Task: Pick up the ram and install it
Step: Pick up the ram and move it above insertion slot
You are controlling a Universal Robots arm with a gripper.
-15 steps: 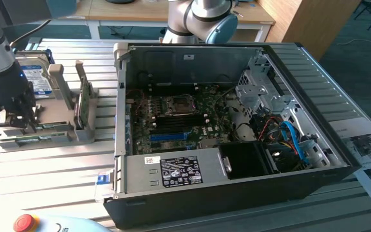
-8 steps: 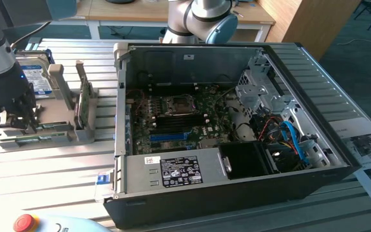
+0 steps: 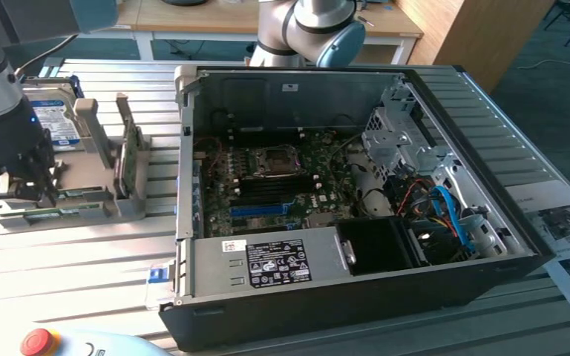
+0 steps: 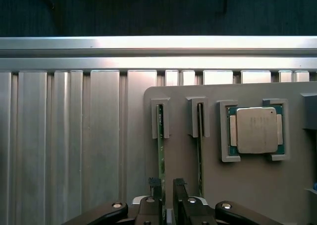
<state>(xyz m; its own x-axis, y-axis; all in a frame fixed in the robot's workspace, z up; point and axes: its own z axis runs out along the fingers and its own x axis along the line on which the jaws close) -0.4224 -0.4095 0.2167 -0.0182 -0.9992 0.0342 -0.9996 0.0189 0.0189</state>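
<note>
Green circuit board, seen edge-on, lies closest. The ram [image 4: 160, 150] stands on its long edge in a slotted grey holder [image 4: 181, 150]. The gripper [image 4: 167, 186] hangs right over it, its two dark fingers [image 4: 155, 185] apart and clamped on nothing.

The stick appears to line up nearer one finger than the middle of the gap. The likeliest trouble, then, is a finger landing on the board's top edge instead of beside it, which could chip a chip or tilt the stick in its slots. A second stick [image 4: 199, 150] stands just beside the first, so the other finger has little room and could knock it. A hold taken towards one end might also let the long board swing or bind in the holder. A processor [image 4: 256, 130] sits in its own pocket of the same holder, apart from the fingers.

The holder rests on a ribbed aluminium table [image 4: 64, 145], whose grooves could catch a dropped stick. In the exterior view a hard drive [image 3: 56, 126] with a blue label stands behind the holder. The open computer case [image 3: 364, 308] lies to the exterior view's right of it, with the motherboard [image 3: 265, 178] and its blue slot [image 3: 260, 210] exposed. A red stop button [image 3: 39, 340] sits at the near edge, and printed sheets [image 3: 567, 222] lie beyond the case. Farther off are a wooden desk [image 3: 216, 18] and dark carpet [image 4: 148, 12].
</note>
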